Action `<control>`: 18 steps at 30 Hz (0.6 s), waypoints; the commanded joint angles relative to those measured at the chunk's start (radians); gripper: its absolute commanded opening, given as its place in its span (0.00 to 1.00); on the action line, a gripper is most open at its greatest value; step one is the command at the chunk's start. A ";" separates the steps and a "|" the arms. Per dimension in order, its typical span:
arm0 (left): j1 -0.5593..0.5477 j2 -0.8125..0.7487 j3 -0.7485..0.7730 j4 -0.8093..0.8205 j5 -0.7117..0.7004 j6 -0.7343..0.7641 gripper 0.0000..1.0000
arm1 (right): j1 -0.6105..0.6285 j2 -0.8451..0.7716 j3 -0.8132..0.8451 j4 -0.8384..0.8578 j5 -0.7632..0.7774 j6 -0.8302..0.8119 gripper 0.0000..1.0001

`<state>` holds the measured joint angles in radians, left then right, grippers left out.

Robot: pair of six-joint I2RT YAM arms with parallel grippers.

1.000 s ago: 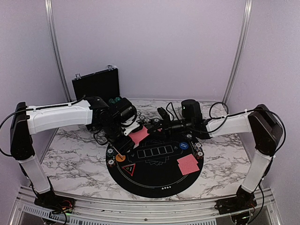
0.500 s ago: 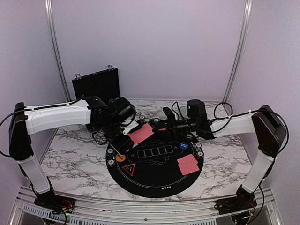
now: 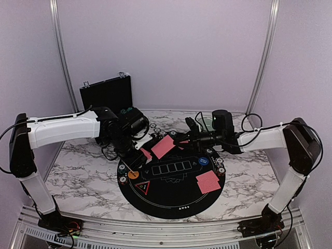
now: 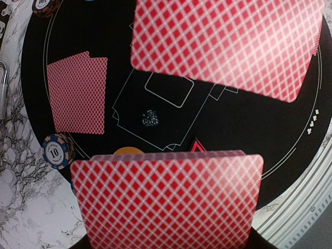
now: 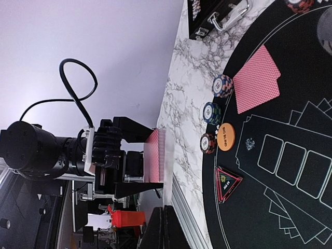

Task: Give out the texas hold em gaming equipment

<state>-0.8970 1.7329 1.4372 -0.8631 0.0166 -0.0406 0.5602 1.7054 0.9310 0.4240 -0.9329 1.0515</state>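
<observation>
My left gripper (image 3: 139,151) is shut on a deck of red-backed cards (image 4: 166,199) above the left rim of the round black mat (image 3: 171,199). My right gripper (image 3: 180,141) is shut on a single card (image 3: 163,147), held flat in the air just right of the deck; it fills the top of the left wrist view (image 4: 223,46). In the right wrist view that card shows only edge-on above my shut fingers (image 5: 166,228). Dealt cards (image 3: 208,181) lie on the mat's right side. Chip stacks (image 5: 222,85) ring the mat's edge, beside an orange disc (image 3: 134,175) and a blue disc (image 3: 203,161).
A black hard case (image 3: 106,93) stands at the back left against the wall. A red-edged triangular marker (image 3: 142,187) lies on the mat near the orange disc. The mat sits on a marble tabletop (image 3: 78,171) with an aluminium rail along the near edge.
The right gripper has carried the single card to the right, off the deck, as its arm drew back. The left arm and the deck have barely moved.
</observation>
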 commanded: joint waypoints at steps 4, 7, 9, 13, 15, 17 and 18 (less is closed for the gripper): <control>0.011 -0.053 -0.011 0.015 -0.011 -0.002 0.50 | -0.104 -0.049 -0.018 -0.094 0.005 -0.093 0.00; 0.012 -0.053 -0.015 0.015 -0.010 -0.001 0.50 | -0.152 -0.049 -0.009 -0.182 0.033 -0.180 0.00; 0.014 -0.052 -0.014 0.015 -0.010 -0.001 0.50 | -0.184 -0.041 0.003 -0.227 0.052 -0.226 0.00; 0.016 -0.048 -0.009 0.015 -0.010 0.002 0.50 | -0.231 -0.004 0.024 -0.277 0.085 -0.291 0.00; 0.017 -0.046 -0.010 0.016 -0.011 0.004 0.50 | -0.248 0.023 0.039 -0.280 0.087 -0.306 0.00; 0.020 -0.044 -0.012 0.016 -0.010 0.004 0.50 | -0.259 0.056 0.060 -0.278 0.088 -0.314 0.00; 0.020 -0.044 -0.012 0.016 -0.010 0.004 0.50 | -0.264 0.074 0.073 -0.279 0.086 -0.317 0.00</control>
<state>-0.8848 1.7210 1.4246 -0.8616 0.0166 -0.0402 0.3187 1.7210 0.9375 0.1814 -0.8688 0.7986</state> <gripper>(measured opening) 0.654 0.005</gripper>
